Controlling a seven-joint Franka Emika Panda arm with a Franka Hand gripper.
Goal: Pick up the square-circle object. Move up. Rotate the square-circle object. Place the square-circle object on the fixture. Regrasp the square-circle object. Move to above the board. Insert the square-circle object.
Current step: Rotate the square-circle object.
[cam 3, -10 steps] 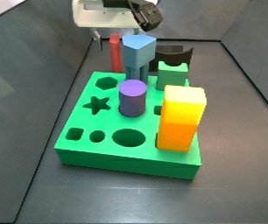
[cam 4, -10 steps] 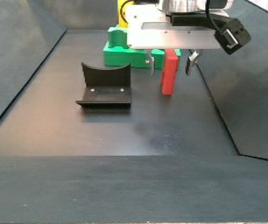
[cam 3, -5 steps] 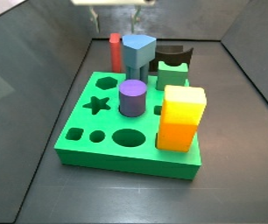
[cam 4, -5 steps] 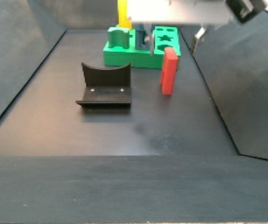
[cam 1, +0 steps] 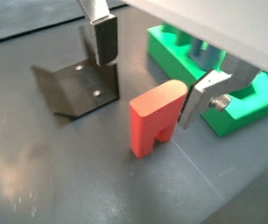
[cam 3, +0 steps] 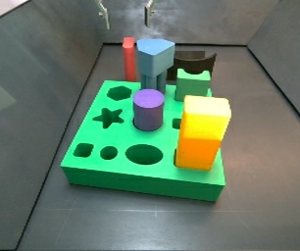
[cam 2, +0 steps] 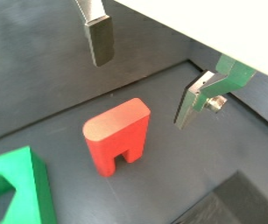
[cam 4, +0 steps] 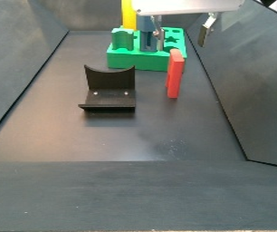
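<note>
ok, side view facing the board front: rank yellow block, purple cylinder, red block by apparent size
1. Yellow block, nearest the camera, which inflates it.
2. Purple cylinder.
3. Red square-circle object: it looks thinner, and stands farther back, partly hidden.
The claw hangs above, open and empty.

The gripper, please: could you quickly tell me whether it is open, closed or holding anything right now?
Gripper: open and empty, above the upright red block, its fingers clear of it.
</note>
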